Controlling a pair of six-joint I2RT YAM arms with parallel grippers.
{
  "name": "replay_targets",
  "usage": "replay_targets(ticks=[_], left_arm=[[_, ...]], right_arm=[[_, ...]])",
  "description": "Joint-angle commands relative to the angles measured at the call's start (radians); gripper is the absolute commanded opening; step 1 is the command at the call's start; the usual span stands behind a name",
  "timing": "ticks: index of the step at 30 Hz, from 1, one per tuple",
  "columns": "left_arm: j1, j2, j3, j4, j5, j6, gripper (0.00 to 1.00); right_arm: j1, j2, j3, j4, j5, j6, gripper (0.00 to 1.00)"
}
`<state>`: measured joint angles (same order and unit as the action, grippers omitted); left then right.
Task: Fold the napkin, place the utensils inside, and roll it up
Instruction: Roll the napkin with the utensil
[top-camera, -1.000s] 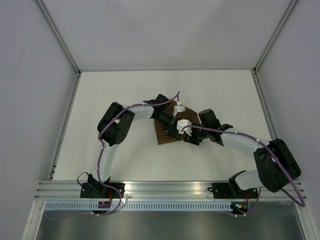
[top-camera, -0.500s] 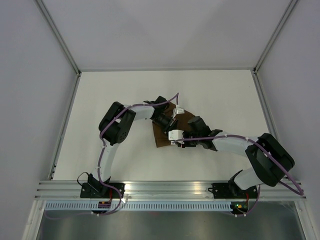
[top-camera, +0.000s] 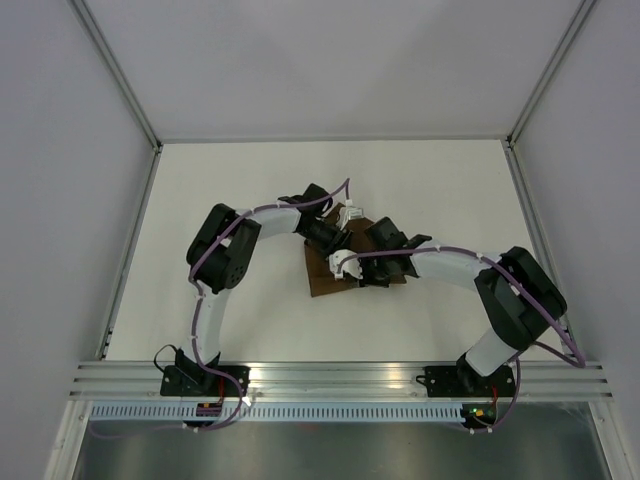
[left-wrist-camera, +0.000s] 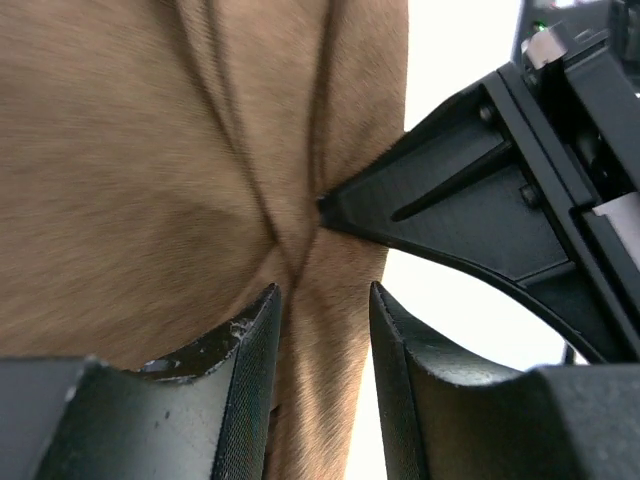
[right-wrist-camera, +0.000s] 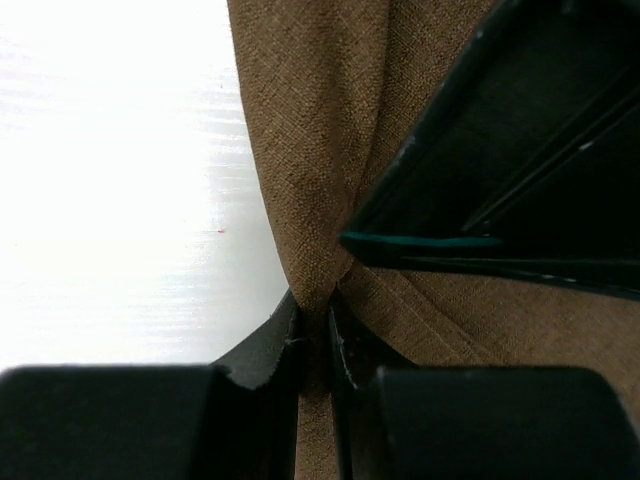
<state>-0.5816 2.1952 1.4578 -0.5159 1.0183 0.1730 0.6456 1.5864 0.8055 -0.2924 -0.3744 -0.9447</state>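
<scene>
We see the napkin (top-camera: 322, 282) lying bunched and brown at mid-table under both arms. The right gripper (right-wrist-camera: 315, 325) pinches one fold of it tight. The left gripper (left-wrist-camera: 322, 300) has its jaws apart astride a ridge of cloth. Around lie the white table (top-camera: 430, 180), pale grey walls (top-camera: 60, 150) and an aluminium rail (top-camera: 340, 375) at the near edge.

The left gripper (left-wrist-camera: 322, 300) and right gripper (right-wrist-camera: 315, 320), both black and two-fingered, met almost tip to tip over a raised fold of the dark brown soft cloth napkin (top-camera: 322, 284), leaving no passage between them. Their arms arched across the middle. The flat white table (top-camera: 430, 180) lay open on the far side and both flanks, bounded by pale grey walls (top-camera: 60, 200).
</scene>
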Motion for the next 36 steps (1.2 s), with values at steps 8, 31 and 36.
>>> replay_targets(ticks=[8,31,36], left_arm=[[0.08,-0.277,-0.148,0.276,-0.283,-0.161,0.48],[-0.133,-0.985,-0.823,0.978,-1.07,-0.043,0.54],[-0.283,-0.919,-0.829,0.979,-1.158,0.104,0.55]], right_arm=[[-0.116,0.277,0.362,-0.5,-0.262,-0.1,0.14],[-0.193,0.767,0.863,-0.936,-0.311,-0.124,0.14],[-0.198,0.813,0.918,-0.961,-0.307,-0.112,0.14]])
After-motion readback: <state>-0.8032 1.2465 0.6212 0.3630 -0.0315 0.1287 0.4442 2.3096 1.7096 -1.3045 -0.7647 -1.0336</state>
